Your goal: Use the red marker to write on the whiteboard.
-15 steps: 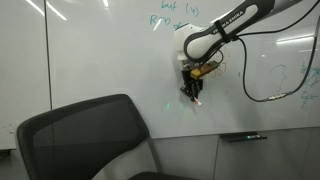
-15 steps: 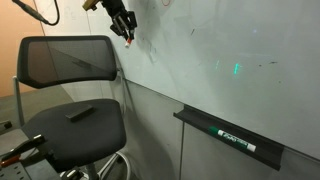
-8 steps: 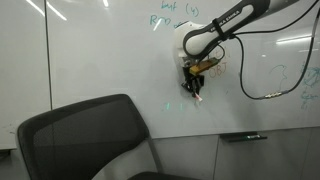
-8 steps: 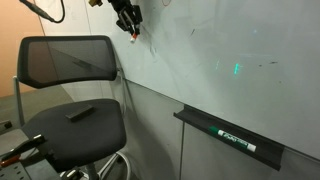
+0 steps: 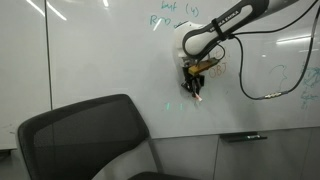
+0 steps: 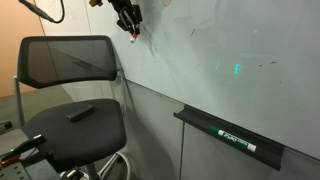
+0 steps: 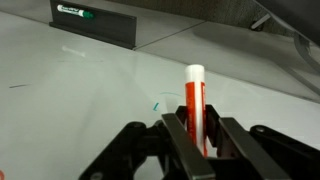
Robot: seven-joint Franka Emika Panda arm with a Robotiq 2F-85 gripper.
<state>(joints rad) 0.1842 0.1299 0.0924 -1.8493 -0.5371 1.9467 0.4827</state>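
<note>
My gripper [image 7: 196, 135] is shut on the red marker [image 7: 194, 100], a short red stick with a pale end that points away from the whiteboard [image 7: 90, 90]. In both exterior views the gripper [image 5: 194, 84] [image 6: 129, 25] holds the marker [image 5: 197, 98] [image 6: 132, 39] against or just off the glossy white panel [image 5: 100, 50] [image 6: 200, 50]; whether the tip touches cannot be told. Faint green handwriting [image 5: 175, 14] runs along the board's top, and a small green mark [image 7: 156, 104] lies near the tip.
A black mesh office chair [image 5: 85, 140] [image 6: 75, 100] stands in front of the board below the arm. The ledge [image 6: 228, 135] [image 5: 243, 137] [image 7: 95, 22] holds a green and white marker [image 6: 238, 139]. A black cable [image 5: 262, 85] loops from the arm.
The gripper with the marker rose slightly along the board between one second and half a second ago; since then it has held still.
</note>
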